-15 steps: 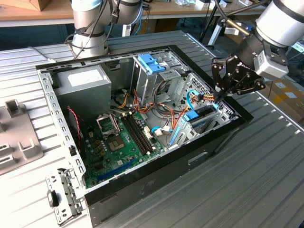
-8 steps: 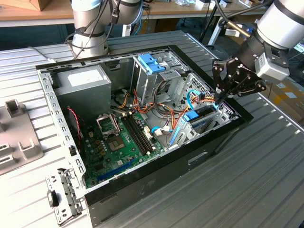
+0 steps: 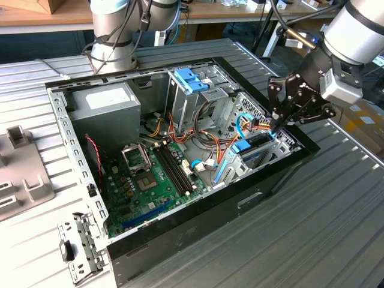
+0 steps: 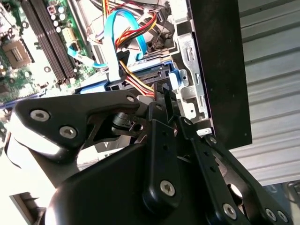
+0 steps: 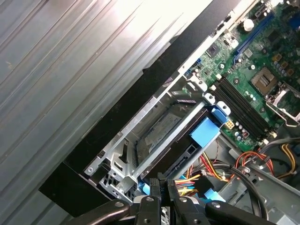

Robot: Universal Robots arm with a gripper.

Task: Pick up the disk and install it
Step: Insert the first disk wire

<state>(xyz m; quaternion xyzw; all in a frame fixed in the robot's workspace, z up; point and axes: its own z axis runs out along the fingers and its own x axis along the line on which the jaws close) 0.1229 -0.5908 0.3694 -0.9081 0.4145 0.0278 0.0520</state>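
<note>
The disk (image 3: 258, 142) lies in the low drive cage at the exterior view's right end of the open computer case, its bright blue end tab (image 3: 241, 146) facing the motherboard. In the first wrist view its dark body (image 5: 180, 143) and blue tab (image 5: 205, 131) sit between the cage's metal rails. My gripper (image 3: 278, 122) hangs over the disk's cable end, nearly shut, with something thin between its fingers. The fingertips (image 4: 167, 95) touch or nearly touch the carrier's end beside the orange and yellow power wires (image 4: 140, 84). The same fingertips (image 5: 154, 183) rest by the carrier's blue edge.
A tall metal cage with a blue latch piece (image 3: 191, 80) stands behind the low cage. Blue data cables (image 3: 243, 123) and bundled wires crowd the space beside the gripper. The motherboard (image 3: 150, 180) fills the case floor, the power supply (image 3: 105, 105) the back corner. Ribbed metal table (image 3: 336, 228) surrounds the case.
</note>
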